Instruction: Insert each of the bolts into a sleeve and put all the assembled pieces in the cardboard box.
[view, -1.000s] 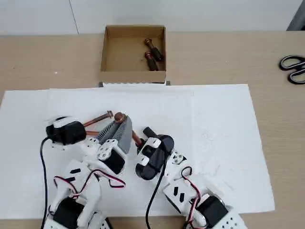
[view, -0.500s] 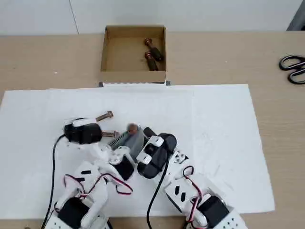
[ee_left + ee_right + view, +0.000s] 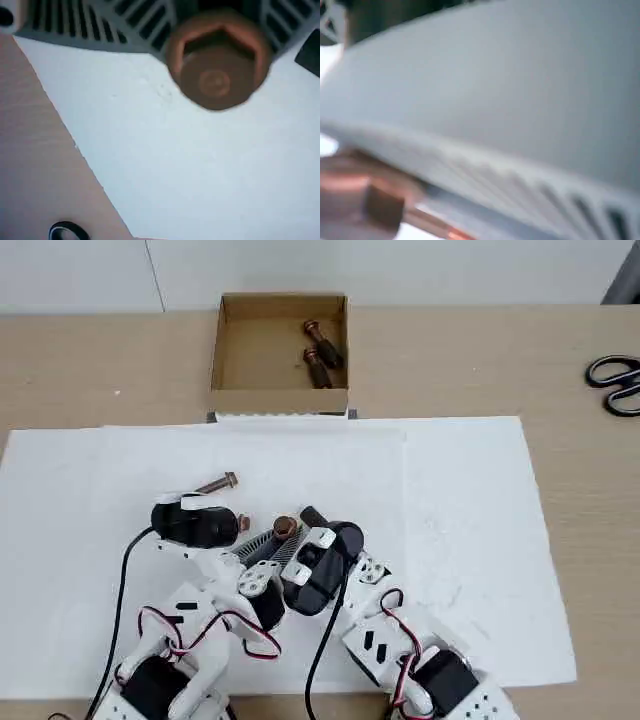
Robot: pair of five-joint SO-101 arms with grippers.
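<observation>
Over the last second we see the left arm swing across the paper sheet (image 3: 450, 500) toward the right arm. It draws the left gripper (image 3: 278, 537) and its bolt (image 3: 285, 528) back toward the arms' bases, and they now sit just beside the right gripper (image 3: 312, 524). The right arm has barely shifted. The loose bolt (image 3: 217, 483) that lay close against the left gripper has stayed put and now lies bare on the sheet, just beyond the left arm's black motor (image 3: 195, 524).

In the left wrist view we find the ribbed grey fingers (image 3: 100, 22) closed to a narrow gap on the bolt (image 3: 217, 67). They grip it just behind its hexagonal copper head, which faces the camera.

Whether the right gripper has hold of anything we cannot tell. Its wrist view gives us a blurred ribbed grey surface (image 3: 520, 125) very close, and next to it a copper piece (image 3: 365, 192) with a thin shaft, which we cannot identify.

The cardboard box (image 3: 280, 400) stands on the bare table (image 3: 500, 350) just past the sheet's far edge, well apart from both grippers. In its right half lie an assembled piece (image 3: 325, 343) and a second assembled piece (image 3: 317, 368), close together. Scissors (image 3: 615, 385) lie at the table's right edge
</observation>
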